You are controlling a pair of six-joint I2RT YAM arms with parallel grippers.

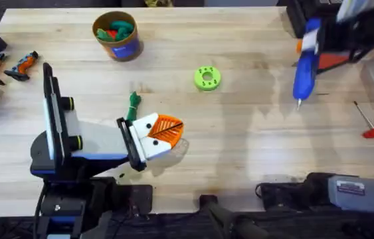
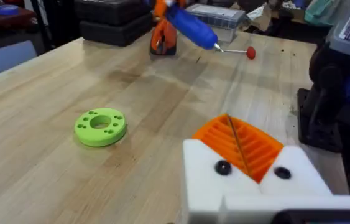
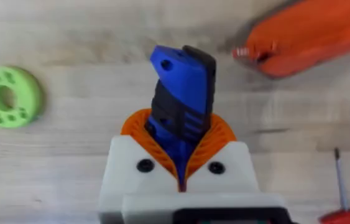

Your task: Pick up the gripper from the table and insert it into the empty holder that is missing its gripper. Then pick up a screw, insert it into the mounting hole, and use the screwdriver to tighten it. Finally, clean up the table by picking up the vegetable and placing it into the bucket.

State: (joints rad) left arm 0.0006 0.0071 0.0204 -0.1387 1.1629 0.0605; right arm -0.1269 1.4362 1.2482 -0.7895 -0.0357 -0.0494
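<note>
Vegetable at 10 o'clock off closed, empty left gripper, long axis 12–6; right gripper farther, clamping screwdriver.

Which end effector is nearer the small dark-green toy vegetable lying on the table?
Left. The left end effector sits right beside the small dark-green toy vegetable, just toward the bases. The right end effector, holding the blue screwdriver, is far across the table.

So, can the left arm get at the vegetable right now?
Probably yes. The vegetable lies on bare table just beside the left gripper, with nothing on it. The right gripper, shut on the screwdriver, is far off to the side.
</note>
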